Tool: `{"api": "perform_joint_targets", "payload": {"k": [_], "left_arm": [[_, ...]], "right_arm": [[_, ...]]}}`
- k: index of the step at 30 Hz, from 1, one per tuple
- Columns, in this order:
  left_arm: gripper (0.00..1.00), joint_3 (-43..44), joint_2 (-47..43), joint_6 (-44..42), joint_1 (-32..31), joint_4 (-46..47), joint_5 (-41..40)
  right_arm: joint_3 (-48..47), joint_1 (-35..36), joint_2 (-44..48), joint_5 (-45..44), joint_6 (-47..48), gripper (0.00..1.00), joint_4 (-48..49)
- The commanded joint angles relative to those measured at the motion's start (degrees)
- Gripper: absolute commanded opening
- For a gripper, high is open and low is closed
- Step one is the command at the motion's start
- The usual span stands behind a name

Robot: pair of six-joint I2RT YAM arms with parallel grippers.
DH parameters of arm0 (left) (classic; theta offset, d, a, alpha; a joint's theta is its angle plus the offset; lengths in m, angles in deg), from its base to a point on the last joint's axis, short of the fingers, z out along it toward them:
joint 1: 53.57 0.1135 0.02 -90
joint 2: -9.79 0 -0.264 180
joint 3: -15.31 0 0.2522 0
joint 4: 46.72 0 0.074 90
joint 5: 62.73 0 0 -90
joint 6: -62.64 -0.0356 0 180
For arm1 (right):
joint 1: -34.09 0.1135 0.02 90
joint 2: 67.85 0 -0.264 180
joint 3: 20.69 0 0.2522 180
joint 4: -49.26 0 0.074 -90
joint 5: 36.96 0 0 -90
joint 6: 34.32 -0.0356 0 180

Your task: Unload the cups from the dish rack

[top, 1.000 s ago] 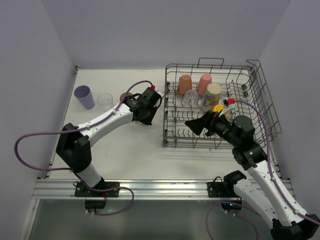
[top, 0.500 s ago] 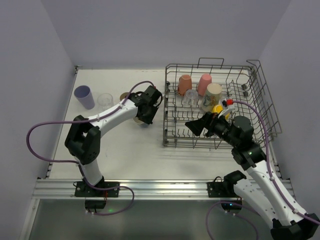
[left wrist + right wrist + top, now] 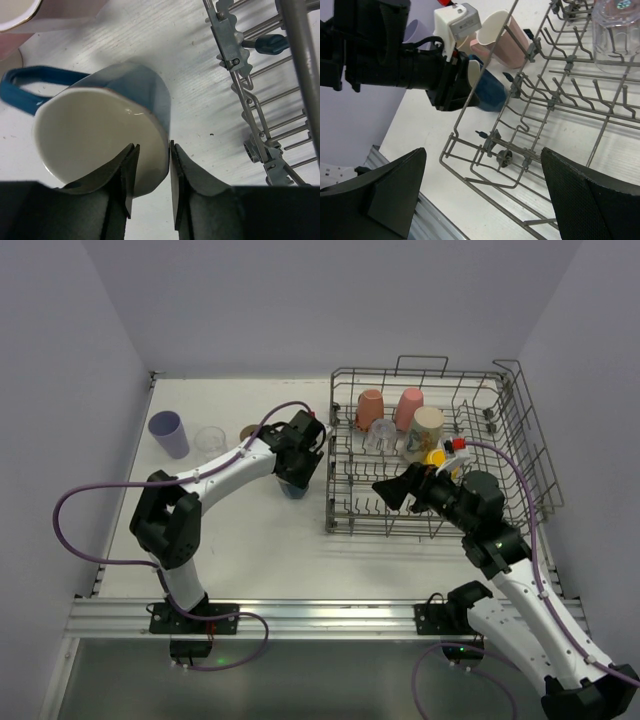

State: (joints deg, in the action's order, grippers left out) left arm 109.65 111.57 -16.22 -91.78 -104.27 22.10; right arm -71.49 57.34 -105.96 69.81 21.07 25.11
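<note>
Cups first, from the left: a lavender plastic cup [image 3: 168, 433] and a clear glass tumbler [image 3: 210, 441] stand on the white table [image 3: 260, 540]. My left gripper [image 3: 152, 147] is at a dark blue ceramic mug [image 3: 140, 90] on the table, just left of the grey wire dish rack [image 3: 400, 371]. Its jaws straddle the rim, slightly parted, the inner one off the wall. In the rack sit a salmon cup [image 3: 370, 407], a pink cup [image 3: 408, 407] and a cream cup [image 3: 427, 430]. My right gripper [image 3: 392, 490] hangs over the rack's near rows, jaws spread wide, holding nothing.
</note>
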Motion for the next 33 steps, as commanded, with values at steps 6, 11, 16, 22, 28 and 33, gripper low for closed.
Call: {"api": "perform_joint_targets", "payload": {"k": [6, 11, 16, 22, 28, 33], "left_arm": [[0.63, 2.7, -4.8, -0.7, 0.2, 1.9, -2.7], [0.75, 0.7, -9.3, -0.2, 0.2, 4.8, -3.6], [0.97, -1.3, -17.2, 0.0, 0.2, 6.6, -3.2], [1.00, -10.1, -33.0, -0.4, 0.1, 16.1, 5.2], [1.00, -19.8, -43.9, -1.6, 0.2, 23.0, 7.3], [1.00, -21.8, -43.5, -1.8, 0.1, 23.8, 8.9]], "right_arm": [[-5.7, 0.0, -2.8, -16.5, 5.7, 0.99, -8.8], [-7.1, -1.5, -6.5, -28.6, 6.0, 0.99, -10.2], [-9.2, -2.9, -14.1, -38.2, 6.7, 0.99, -10.6], [-12.1, -7.9, -21.5, -42.9, 8.5, 0.99, -11.2], [-16.7, -9.6, -28.6, -44.9, 11.3, 0.99, -14.5], [-18.9, -11.3, -34.7, -40.9, 11.9, 0.99, -14.7]]}}
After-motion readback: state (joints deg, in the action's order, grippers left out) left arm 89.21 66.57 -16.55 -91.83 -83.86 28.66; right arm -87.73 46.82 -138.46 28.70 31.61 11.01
